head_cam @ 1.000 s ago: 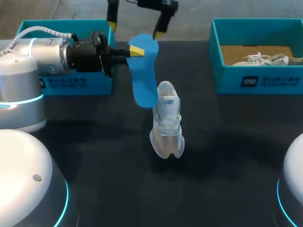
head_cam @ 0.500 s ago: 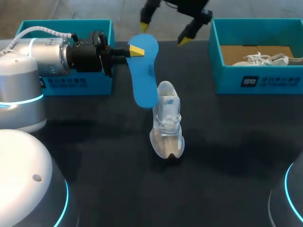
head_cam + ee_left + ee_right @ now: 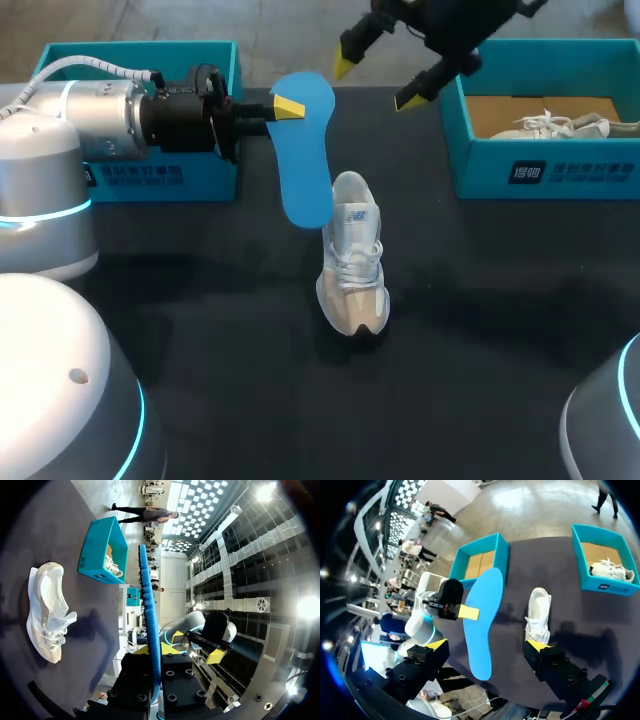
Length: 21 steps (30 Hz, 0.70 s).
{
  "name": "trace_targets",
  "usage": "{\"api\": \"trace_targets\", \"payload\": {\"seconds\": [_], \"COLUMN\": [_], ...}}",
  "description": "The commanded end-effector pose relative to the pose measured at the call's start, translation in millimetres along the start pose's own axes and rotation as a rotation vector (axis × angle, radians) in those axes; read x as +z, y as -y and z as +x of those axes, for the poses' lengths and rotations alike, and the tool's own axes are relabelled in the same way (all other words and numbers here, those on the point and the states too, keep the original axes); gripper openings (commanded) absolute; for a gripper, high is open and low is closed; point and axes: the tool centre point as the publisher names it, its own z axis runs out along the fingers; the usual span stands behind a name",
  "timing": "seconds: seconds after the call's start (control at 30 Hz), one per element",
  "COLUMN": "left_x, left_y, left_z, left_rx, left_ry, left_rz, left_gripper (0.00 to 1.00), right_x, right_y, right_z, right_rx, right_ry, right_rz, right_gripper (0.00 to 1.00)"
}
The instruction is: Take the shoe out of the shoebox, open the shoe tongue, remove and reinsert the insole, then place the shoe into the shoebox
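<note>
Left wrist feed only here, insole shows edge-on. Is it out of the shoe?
Observer: Yes. The left tool is shut on one end of the blue insole, held clear of the white shoe.
Operator: Where's the right tool over the table?
Observer: The right tool is open and holds nothing, above the far edge of the table.
Operator: Anything in the other box?
Observer: The box by the left arm shows only a bare cardboard floor.

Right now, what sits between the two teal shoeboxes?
Head view: the blue insole in the left hand, the open right hand beside it, the white shoe just nearer.
</note>
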Motion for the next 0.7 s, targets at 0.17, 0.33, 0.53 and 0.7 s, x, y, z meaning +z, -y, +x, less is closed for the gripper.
{"api": "trace_targets", "payload": {"seconds": [0.17, 0.33, 0.53, 0.7], "left_x": [0, 0, 0, 0], "left_y": [-1, -1, -1, -1], "left_z": [0.0, 0.0, 0.0, 0.0], "left_rx": [0.000, 0.000, 0.000, 0.000], "left_ry": [0.002, 0.002, 0.002, 0.002], "left_rz": [0.001, 0.001, 0.001, 0.001], "left_gripper": [0.00, 0.00, 0.00, 0.00], "right_x": [8, 10, 12, 17], "right_y": [3.4, 3.6, 3.7, -0.7], "right_z": [-24.0, -29.0, -38.6, -49.3], "right_rx": [0.043, 0.048, 0.054, 0.075], "right_ry": [-0.629, -0.680, -0.756, -0.786], "right_rz": [-0.048, -0.061, -0.052, -0.051], "right_gripper": [1.00, 1.00, 1.00, 1.00]}}
